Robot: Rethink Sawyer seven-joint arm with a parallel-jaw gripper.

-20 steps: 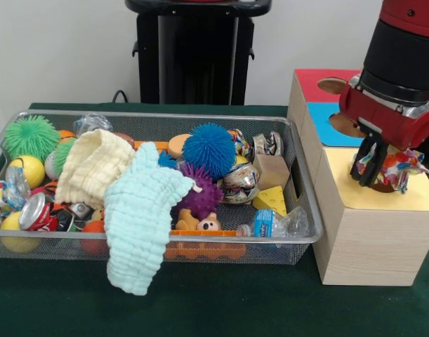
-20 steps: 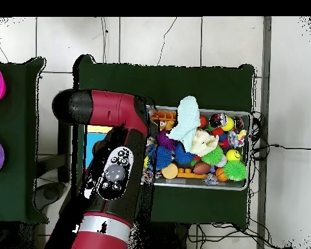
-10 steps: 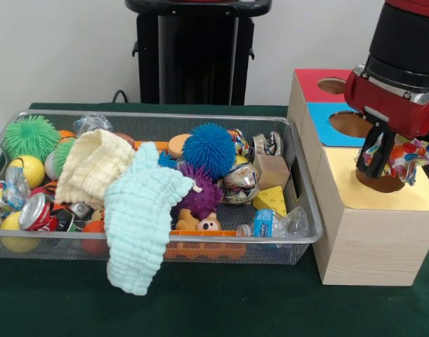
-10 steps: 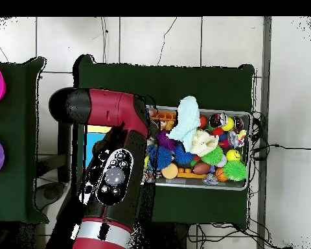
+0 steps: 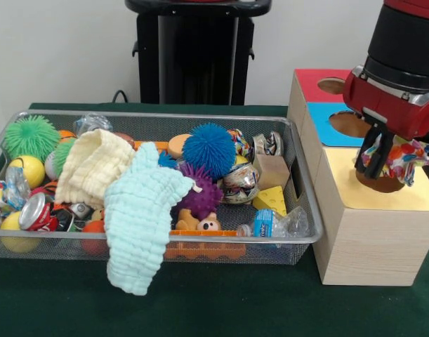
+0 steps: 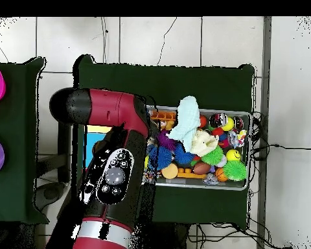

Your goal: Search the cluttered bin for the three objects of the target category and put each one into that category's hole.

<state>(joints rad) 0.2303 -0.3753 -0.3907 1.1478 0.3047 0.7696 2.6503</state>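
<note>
Hanging over the yellow section of the wooden sorting box point(image 5: 372, 210), the hand point(image 5: 374, 163) is clamped on a crumpled, multicoloured wrapper point(image 5: 402, 156) — the task's thing in hand, held right above the round hole point(image 5: 380, 184) in that yellow top. The wrapper bulges out to the side of the fingers, which suggests a pinch on one edge only; that would explain why it is kept so low and close over the opening, so that it falls in rather than drifts onto the lid. The blue hole point(image 5: 350, 124) and the red hole point(image 5: 331, 86) lie farther back and appear empty of anything.

Beside the box, the wire bin point(image 5: 298, 232) sits on the green desk point(image 5: 221, 302), still crowded — a blue spiky ball point(image 5: 209, 149), a pale green cloth point(image 5: 140, 217) draped over the front rim, a cream cloth point(image 5: 93, 166), a cheese wedge point(image 5: 271, 199). More shiny wrappers point(image 5: 239, 184) show in the bin's right part, likely the same category and so the next to seek.

In the overhead view the arm point(image 6: 109, 175) covers the box, so the drop itself cannot be checked there.
</note>
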